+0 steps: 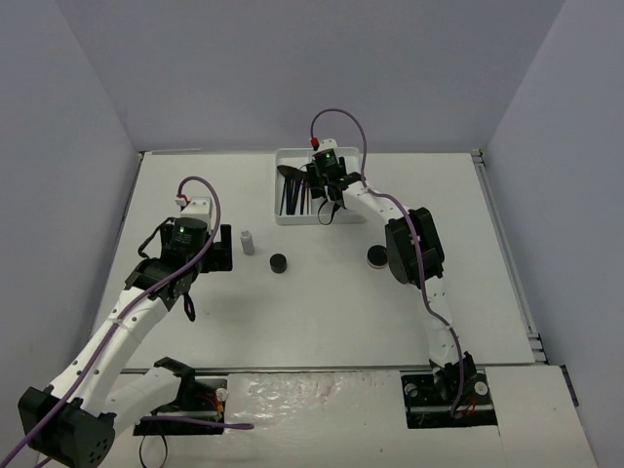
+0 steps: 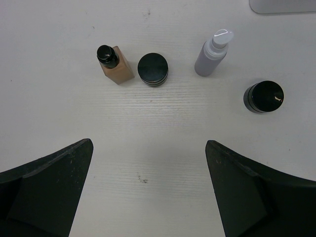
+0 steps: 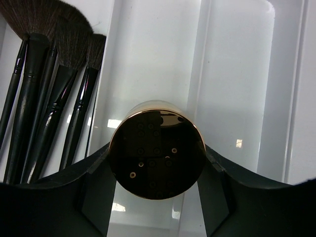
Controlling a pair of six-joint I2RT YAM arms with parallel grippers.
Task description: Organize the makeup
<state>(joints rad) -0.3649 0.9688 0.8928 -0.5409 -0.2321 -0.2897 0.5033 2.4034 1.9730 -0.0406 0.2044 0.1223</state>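
My right gripper (image 3: 156, 157) is shut on a round gold-tan jar (image 3: 156, 148) with a dark mirrored lid, held over the middle compartment of the white tray (image 3: 237, 74). Several thin black brushes (image 3: 49, 84) lie in the tray's left compartment. In the top view this gripper (image 1: 328, 195) is over the tray (image 1: 348, 162). My left gripper (image 2: 148, 192) is open and empty above bare table. Ahead of it stand a tan bottle (image 2: 117, 65), a round black compact (image 2: 153, 69), a pale bottle (image 2: 212, 54) and a black jar (image 2: 263, 97).
In the top view the pale bottle (image 1: 248, 242) and black jar (image 1: 279, 262) stand right of my left gripper (image 1: 220, 250). Another round black compact (image 1: 376, 256) lies beside the right arm's elbow. Grey walls enclose the white table.
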